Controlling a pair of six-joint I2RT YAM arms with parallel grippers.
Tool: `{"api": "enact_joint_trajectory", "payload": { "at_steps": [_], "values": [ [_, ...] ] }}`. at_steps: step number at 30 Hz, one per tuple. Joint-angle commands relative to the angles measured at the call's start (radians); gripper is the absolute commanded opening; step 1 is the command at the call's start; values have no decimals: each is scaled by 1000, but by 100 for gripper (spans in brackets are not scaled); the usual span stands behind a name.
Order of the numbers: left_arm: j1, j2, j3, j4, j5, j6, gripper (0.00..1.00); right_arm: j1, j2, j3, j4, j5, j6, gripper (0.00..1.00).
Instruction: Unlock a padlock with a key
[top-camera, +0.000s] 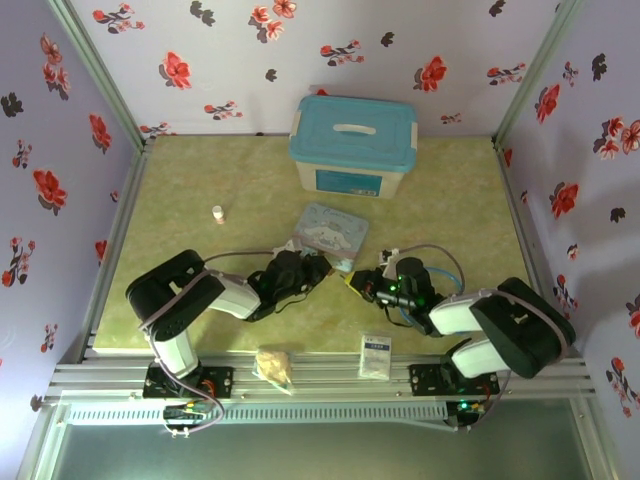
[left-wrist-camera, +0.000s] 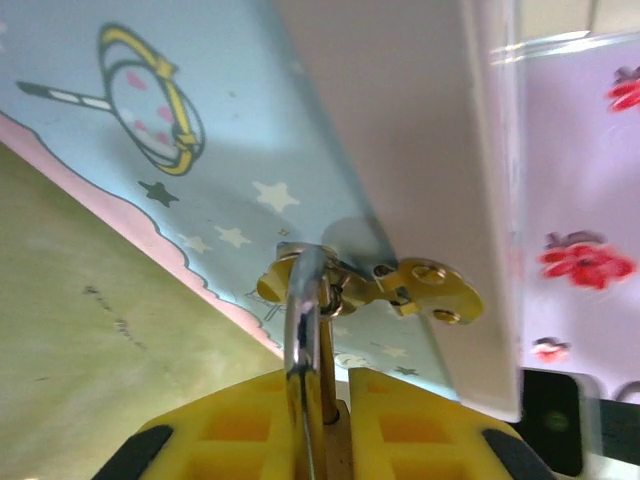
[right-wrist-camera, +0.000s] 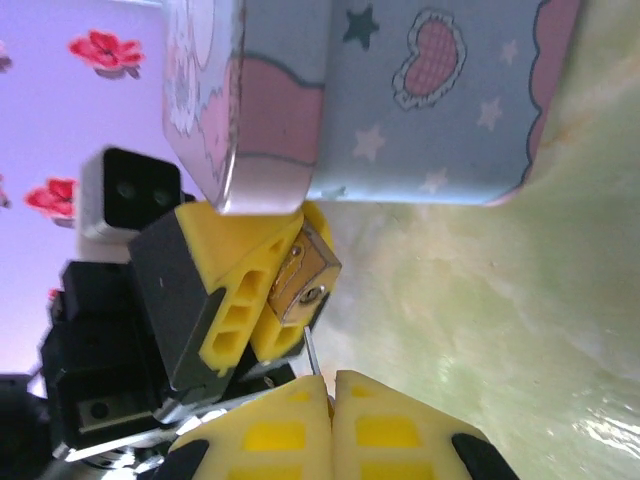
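Left gripper (top-camera: 312, 272): you see its jaws clamped on the padlock (right-wrist-camera: 305, 280), just beside the near edge of the cartoon tin (top-camera: 333, 232).
Padlock: the brass body sits pinched between the yellow fingers (right-wrist-camera: 235, 310). The silver shackle (left-wrist-camera: 300, 320) sticks out past the fingertips toward the tin. The keyhole face is turned to the right gripper (right-wrist-camera: 330, 385).
Right gripper: its jaws are together on the key (right-wrist-camera: 311, 352), just right of the left gripper.
Key: the thin blade points at the keyhole face. You cannot tell whether the tip touches it.
Table (top-camera: 219, 329): both grippers meet near its centre.
Far side: blue-lidded box (top-camera: 352, 145).
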Motion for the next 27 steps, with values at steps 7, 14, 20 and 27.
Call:
{"api": "enact_joint_trajectory", "payload": {
  "at_steps": [7, 14, 20, 27],
  "values": [
    [-29, 56, -62, 304, -152, -94, 0, -15, 121, 16, 191, -36, 181, 0],
    [-41, 81, -41, 347, -150, -118, 0, 12, 188, 35, 248, -43, 214, 0],
    [-51, 88, -32, 356, -139, -128, 0, 19, 307, 30, 460, -32, 277, 0],
    [-54, 76, -35, 352, -140, -134, 0, 25, 310, 34, 464, -16, 263, 0]
  ]
}}
